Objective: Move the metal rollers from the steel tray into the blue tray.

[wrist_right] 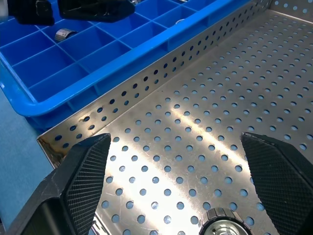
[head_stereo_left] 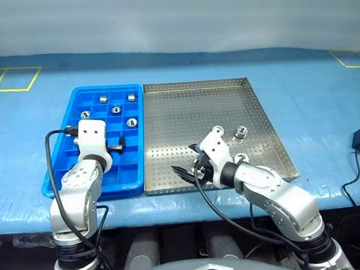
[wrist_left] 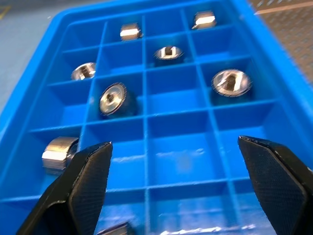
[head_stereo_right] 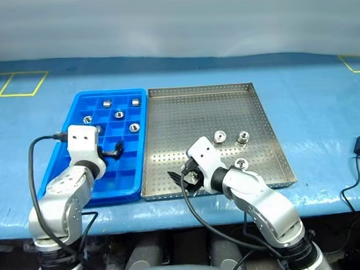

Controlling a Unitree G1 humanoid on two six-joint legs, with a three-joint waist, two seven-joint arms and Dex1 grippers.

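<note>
The two trays sit touching, long sides together, on the blue-covered tabletop (head_stereo_left: pixel 312 102), which looks deliberate: a roller only has to cross one low rim to get from one to the other. The blue tray (head_stereo_left: pixel 60 173) is glossy moulded plastic, cut into a grid of small square compartments so each piece gets its own cell and cannot roll. The steel tray (head_stereo_left: pixel 201 85) is dull silver sheet with a dotted, perforated floor and a low raised edge. Several metal rollers (head_stereo_left: pixel 131 122) already lie in the far cells of the blue tray, short shiny cylinders with a dark hole through the middle, some on end and some on their sides. Four more (head_stereo_right: pixel 220 136) remain on the steel tray, three of them towards its right side, standing with their holes up. The left hand (head_stereo_left: pixel 120 143) hovers over the middle cells of the blue tray with its two black fingers spread wide and nothing between them; I would judge it has nothing left to do there until another roller is fetched. The right hand (head_stereo_left: pixel 183 173) hangs low over the near part of the steel floor, fingers likewise spread and empty, with a roller (wrist_right: pixel 221 226) just beside its textured pads, apparently well placed for the next pick.
</note>
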